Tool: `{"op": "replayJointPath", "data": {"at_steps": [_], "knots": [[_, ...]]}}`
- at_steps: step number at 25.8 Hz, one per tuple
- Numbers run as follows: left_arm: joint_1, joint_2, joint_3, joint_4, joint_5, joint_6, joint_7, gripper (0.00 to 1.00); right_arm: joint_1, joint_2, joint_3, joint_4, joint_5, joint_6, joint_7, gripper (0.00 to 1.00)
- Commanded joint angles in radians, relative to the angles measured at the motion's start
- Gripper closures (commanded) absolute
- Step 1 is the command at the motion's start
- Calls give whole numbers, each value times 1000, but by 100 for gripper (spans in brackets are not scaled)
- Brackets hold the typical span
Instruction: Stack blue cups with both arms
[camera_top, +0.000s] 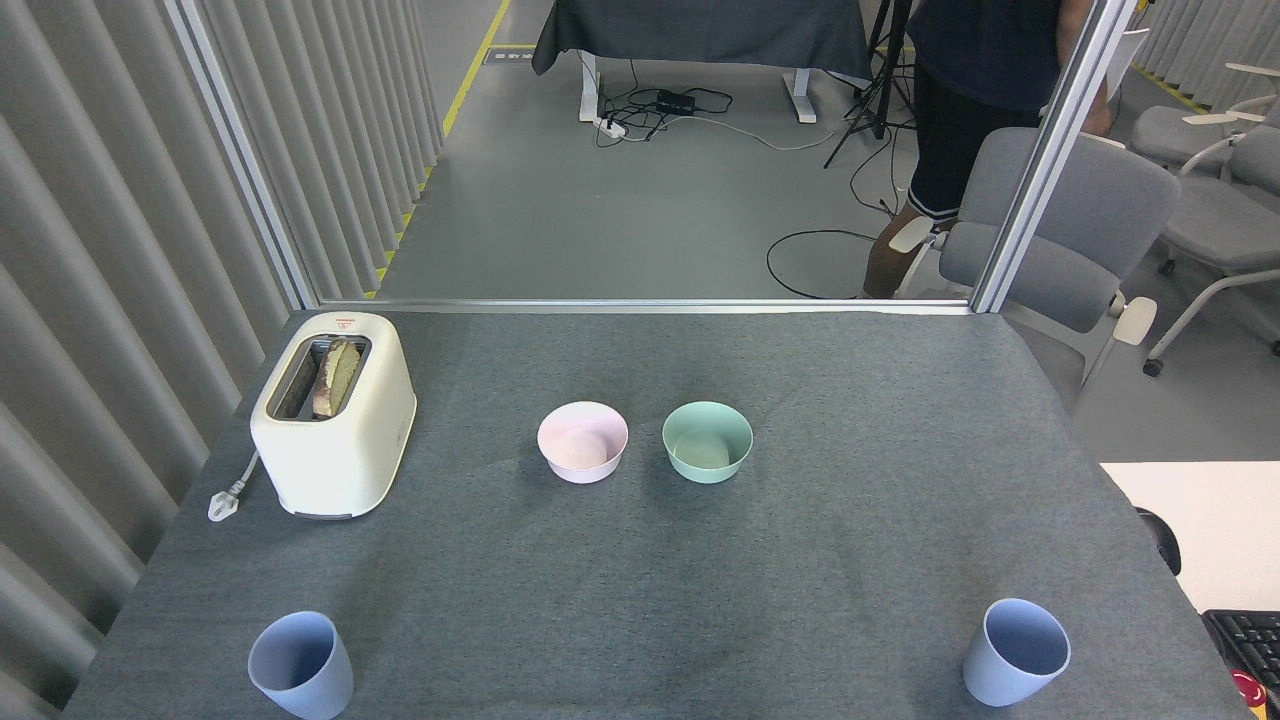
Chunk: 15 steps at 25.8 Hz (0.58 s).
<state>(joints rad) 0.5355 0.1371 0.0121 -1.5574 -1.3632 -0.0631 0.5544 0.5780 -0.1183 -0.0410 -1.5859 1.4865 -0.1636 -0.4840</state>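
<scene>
Head view shows two pale blue cups, handleless, tapered and matte, standing upright and well apart on the grey felt-like table: the left blue cup near the front-left corner and the right blue cup near the front-right corner. Between and behind them sit two round smooth bowls just beside each other, one pink bowl and one mint-green bowl, with one glossy cream toaster holding bread at the left. Neither arm nor its claw appears, so the state of the jaws cannot be told.
</scene>
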Motion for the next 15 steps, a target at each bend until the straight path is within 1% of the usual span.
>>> {"op": "replayJointPath", "data": {"at_steps": [1, 7, 11, 15], "knots": [[-6, 4, 0, -1, -1, -4, -1, 0, 3, 0, 0, 1, 0, 2, -1, 0], [-12, -11, 0, 13, 6, 19, -1, 0, 3, -1, 7, 1, 0, 4, 1, 0], [-52, -30, -15, 25, 9, 111, -7, 0, 3, -1, 9, 3, 0, 6, 1, 0], [-117, -39, -38, 53, 7, 129, -45, 0, 3, 0, 6, 4, 0, 6, 1, 0]]}}
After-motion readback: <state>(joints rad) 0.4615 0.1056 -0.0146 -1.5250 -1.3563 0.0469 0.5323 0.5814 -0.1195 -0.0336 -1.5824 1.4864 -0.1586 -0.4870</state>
